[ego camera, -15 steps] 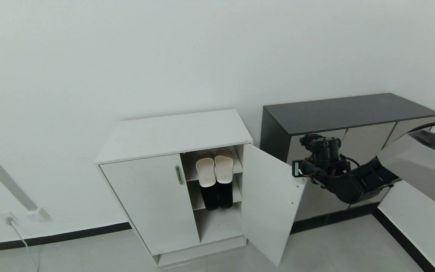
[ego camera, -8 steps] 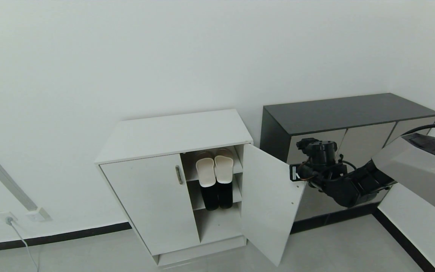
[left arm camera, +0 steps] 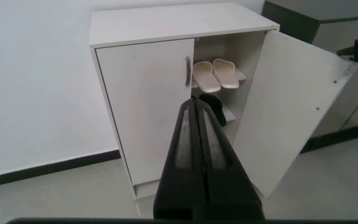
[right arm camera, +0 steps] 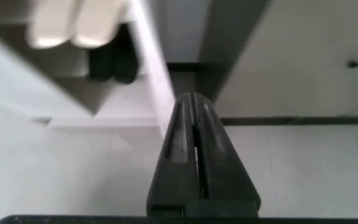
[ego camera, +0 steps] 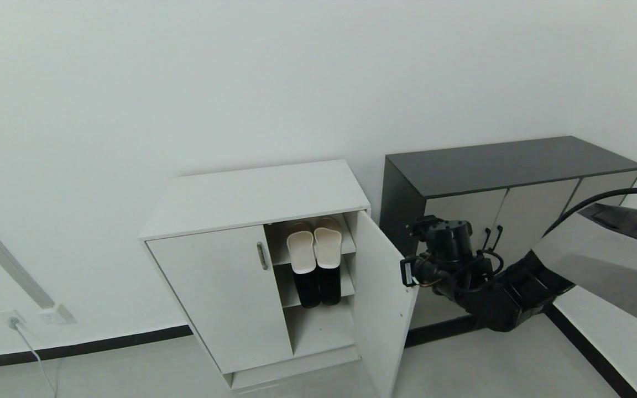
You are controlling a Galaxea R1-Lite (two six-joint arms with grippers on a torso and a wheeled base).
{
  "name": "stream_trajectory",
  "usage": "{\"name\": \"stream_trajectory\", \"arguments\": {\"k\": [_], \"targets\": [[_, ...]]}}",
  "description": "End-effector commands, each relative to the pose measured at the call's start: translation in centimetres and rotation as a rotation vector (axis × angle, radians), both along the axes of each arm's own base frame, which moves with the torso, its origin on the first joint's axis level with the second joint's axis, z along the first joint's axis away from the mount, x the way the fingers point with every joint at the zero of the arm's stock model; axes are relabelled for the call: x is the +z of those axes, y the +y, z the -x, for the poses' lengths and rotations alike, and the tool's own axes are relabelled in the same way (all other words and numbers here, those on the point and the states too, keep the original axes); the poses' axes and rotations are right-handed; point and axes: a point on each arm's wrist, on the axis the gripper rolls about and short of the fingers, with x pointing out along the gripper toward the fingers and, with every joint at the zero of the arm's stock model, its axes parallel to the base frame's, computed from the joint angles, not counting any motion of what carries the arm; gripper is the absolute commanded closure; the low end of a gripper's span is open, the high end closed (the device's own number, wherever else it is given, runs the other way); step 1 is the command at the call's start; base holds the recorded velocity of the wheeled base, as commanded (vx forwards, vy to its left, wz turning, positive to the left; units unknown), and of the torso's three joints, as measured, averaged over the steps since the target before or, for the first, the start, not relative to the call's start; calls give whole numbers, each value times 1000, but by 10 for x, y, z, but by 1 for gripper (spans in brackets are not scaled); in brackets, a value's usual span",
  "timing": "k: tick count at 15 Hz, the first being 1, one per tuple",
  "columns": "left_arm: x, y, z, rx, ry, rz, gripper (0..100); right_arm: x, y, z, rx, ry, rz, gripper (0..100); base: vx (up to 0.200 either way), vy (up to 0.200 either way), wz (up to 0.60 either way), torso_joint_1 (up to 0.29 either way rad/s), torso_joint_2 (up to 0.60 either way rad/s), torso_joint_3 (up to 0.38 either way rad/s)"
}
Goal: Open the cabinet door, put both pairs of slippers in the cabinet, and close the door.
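Now our right hand, fingers pressed together, sits just beside the outer face of the flat white cabinet door, which stands half open. We judge a steady push near the free edge, following the hinge arc, shuts it best. Our left hand, also pressed together, hangs in front of the white wooden cabinet. Inside, the cream foam slippers lie above the black slippers. No writing is legible.

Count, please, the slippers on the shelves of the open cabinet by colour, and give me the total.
White slippers: 2
Black slippers: 2
Total: 4
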Motion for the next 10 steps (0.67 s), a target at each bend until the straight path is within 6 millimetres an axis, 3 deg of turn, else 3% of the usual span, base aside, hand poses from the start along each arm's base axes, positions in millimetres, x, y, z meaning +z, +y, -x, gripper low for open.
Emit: {"name": "stream_trajectory", "arguments": {"k": [1, 4, 10], "targets": [[0, 0, 0, 0, 1, 1, 100, 11, 15, 21, 57, -11, -10, 100, 0, 0, 0, 0, 0, 0], [0, 0, 0, 0, 1, 2, 100, 17, 25, 38, 105, -37, -25, 100, 0, 0, 0, 0, 0, 0], [0, 0, 0, 0, 1, 2, 100, 23, 23, 45, 120, -65, -37, 100, 0, 0, 0, 0, 0, 0]]}}
